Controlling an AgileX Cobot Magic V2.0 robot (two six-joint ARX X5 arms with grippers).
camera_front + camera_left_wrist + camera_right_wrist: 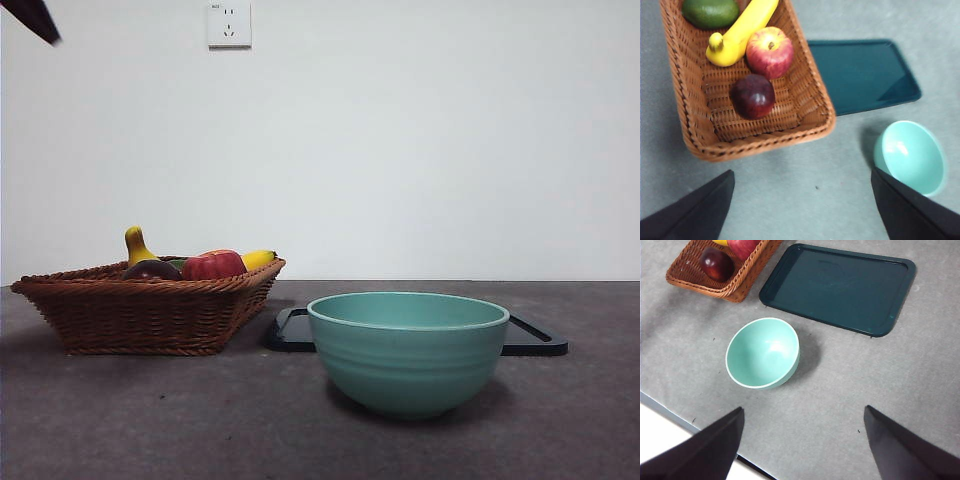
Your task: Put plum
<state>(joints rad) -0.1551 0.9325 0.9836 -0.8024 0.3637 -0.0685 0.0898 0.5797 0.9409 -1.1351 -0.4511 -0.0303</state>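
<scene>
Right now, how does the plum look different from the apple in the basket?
The plum is dark purple, nearly black; the apple is bright red with yellow streaks. The plum looks a bit smaller than the apple. The apple touches the banana; the plum lies apart from it. Both are round, smooth, and sit in the basket.
</scene>
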